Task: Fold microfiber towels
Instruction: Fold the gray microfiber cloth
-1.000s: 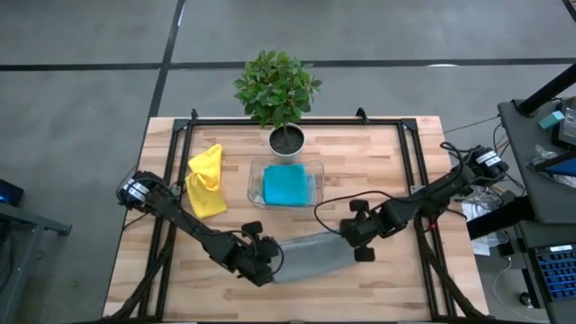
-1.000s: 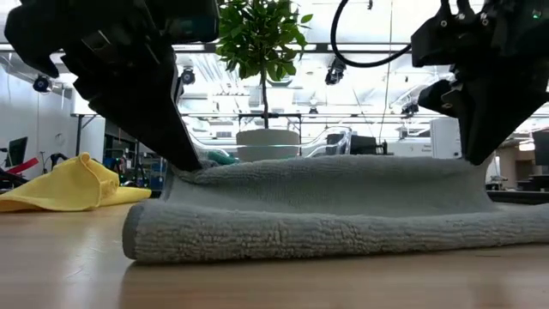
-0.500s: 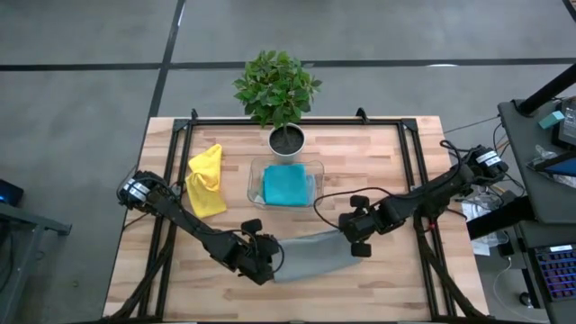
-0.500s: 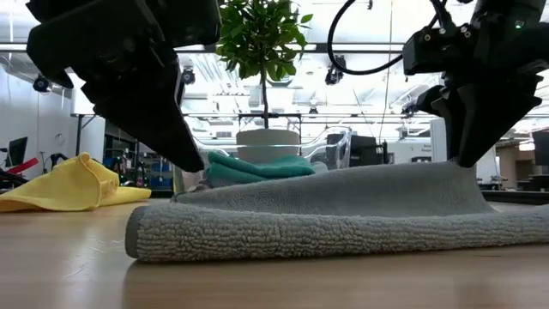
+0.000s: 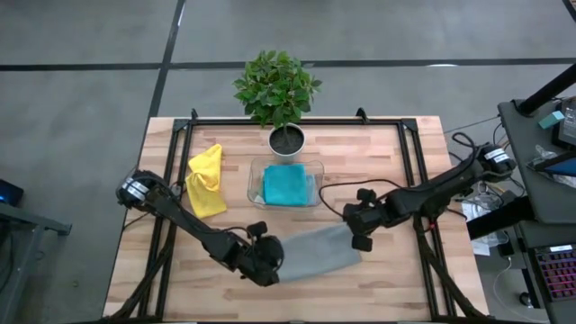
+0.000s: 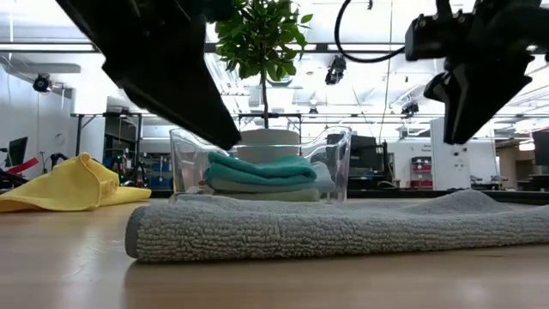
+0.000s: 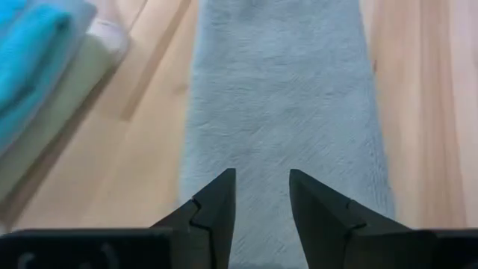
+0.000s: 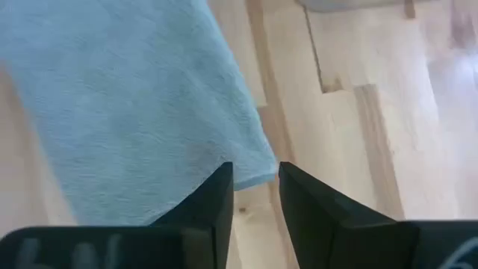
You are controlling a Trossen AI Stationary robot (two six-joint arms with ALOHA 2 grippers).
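Note:
The grey towel (image 5: 315,255) lies folded and flat on the wooden table near its front edge; it also shows in the low view (image 6: 343,227). My left gripper (image 7: 260,187) is open above the towel's left end (image 5: 274,261). My right gripper (image 8: 254,175) is open above the towel's right far corner (image 5: 357,232). In the low view both grippers hang clear above the towel. A yellow towel (image 5: 205,180) lies crumpled at the left. Folded teal, light blue and sage green towels (image 6: 257,172) are stacked in the clear tray (image 5: 317,171).
A potted plant (image 5: 286,135) stands behind the tray at the table's far edge. A black frame (image 5: 407,153) runs around the tabletop. Bare wood lies to the right of the tray and in front of the yellow towel.
Both grippers have let go of the grey towel's upper layer and risen. The layer, held up at both ends before, has dropped flat onto the lower layer. The tray behind it now shows in the low view.

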